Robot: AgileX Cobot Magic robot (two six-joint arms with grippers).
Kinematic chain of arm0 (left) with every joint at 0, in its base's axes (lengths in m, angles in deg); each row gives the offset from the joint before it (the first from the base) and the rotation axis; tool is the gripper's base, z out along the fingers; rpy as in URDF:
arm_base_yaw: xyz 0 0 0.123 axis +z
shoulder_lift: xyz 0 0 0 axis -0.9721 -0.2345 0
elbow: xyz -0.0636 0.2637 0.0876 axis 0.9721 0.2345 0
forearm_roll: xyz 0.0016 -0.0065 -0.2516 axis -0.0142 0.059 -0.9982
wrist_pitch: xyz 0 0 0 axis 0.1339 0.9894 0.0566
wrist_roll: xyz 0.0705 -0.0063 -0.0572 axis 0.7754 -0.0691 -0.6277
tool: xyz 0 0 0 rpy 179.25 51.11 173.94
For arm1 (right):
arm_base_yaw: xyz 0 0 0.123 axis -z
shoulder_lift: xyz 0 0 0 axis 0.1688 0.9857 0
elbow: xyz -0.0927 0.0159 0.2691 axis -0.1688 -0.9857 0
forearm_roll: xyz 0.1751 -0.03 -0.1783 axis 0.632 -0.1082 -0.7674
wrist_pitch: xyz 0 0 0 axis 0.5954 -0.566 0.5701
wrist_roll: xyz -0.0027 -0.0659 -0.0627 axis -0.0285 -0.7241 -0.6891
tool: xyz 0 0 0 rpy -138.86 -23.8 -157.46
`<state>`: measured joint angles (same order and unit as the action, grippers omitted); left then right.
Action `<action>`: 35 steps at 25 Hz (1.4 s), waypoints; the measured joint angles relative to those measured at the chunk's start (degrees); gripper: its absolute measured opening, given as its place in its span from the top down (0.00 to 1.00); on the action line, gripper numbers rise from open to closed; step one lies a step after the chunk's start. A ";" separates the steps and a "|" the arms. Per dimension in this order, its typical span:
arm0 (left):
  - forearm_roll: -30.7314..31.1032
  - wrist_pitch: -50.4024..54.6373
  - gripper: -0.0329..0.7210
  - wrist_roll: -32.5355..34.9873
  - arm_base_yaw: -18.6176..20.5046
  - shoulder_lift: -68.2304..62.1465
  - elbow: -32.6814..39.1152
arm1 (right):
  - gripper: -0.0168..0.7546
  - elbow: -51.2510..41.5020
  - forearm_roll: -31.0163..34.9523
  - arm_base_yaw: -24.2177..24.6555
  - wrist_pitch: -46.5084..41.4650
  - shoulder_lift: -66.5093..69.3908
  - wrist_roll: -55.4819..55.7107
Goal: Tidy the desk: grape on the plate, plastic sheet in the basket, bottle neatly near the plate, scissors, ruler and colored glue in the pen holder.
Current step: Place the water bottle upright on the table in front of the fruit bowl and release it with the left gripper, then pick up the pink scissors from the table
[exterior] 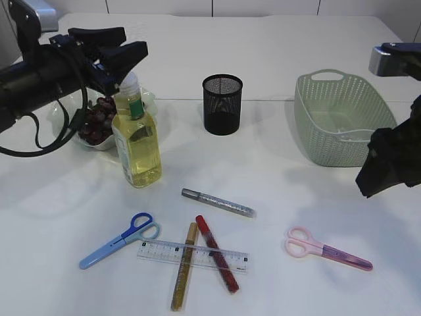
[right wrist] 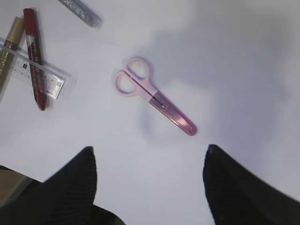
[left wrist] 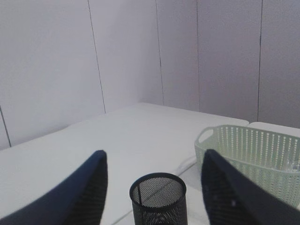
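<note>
Left arm: I am reaching in from 9 o'clock, my left gripper hovering level just above the cap of the bottle.
Left gripper state: my fingers are standing wide apart and holding nothing.
Right arm: I am hanging at the 3 o'clock edge, my right gripper pointing down at the table.
Right gripper state: jaws are spread wide, empty.
Left wrist view only: it is showing the pen holder dead ahead between my fingers and the basket at 2 o'clock; the bottle is not showing there.
Right wrist view only: it is showing the pink scissors at 12 o'clock of my open jaws, clear of them, with the ruler and red glue at 10 o'clock.
Exterior view only: grapes are sitting on the plate, touching the bottle's far-left side; blue scissors, gold glue and silver glue are lying near the ruler.
Pen holder contents: none that I can see.
</note>
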<state>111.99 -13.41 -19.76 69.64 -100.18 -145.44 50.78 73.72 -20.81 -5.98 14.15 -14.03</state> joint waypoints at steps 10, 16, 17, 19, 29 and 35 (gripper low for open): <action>-0.10 5.22 0.66 -2.10 4.42 6.91 0.00 | 0.27 0.00 0.64 0.00 -1.01 0.00 0.00; -0.50 23.77 0.67 -9.44 6.16 10.95 0.00 | 0.27 0.00 0.84 0.00 -1.01 0.00 -0.31; -0.62 27.53 0.67 -10.63 6.24 11.49 0.00 | 0.27 0.00 0.84 0.00 -1.01 0.00 -0.45; -0.83 34.44 0.67 -13.42 6.24 12.56 0.00 | 0.27 0.00 0.84 0.00 -1.01 0.00 -0.61; -2.19 64.93 0.67 -19.05 4.74 19.87 0.00 | 0.27 0.00 -0.55 0.00 -1.01 0.00 -0.82; -3.19 81.75 0.67 -19.18 -1.48 21.09 0.00 | 0.27 0.00 -0.63 0.00 -1.01 0.00 -2.15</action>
<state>108.80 68.34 -38.95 68.17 -79.09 -145.44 50.78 73.09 -20.81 -6.99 14.15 -16.19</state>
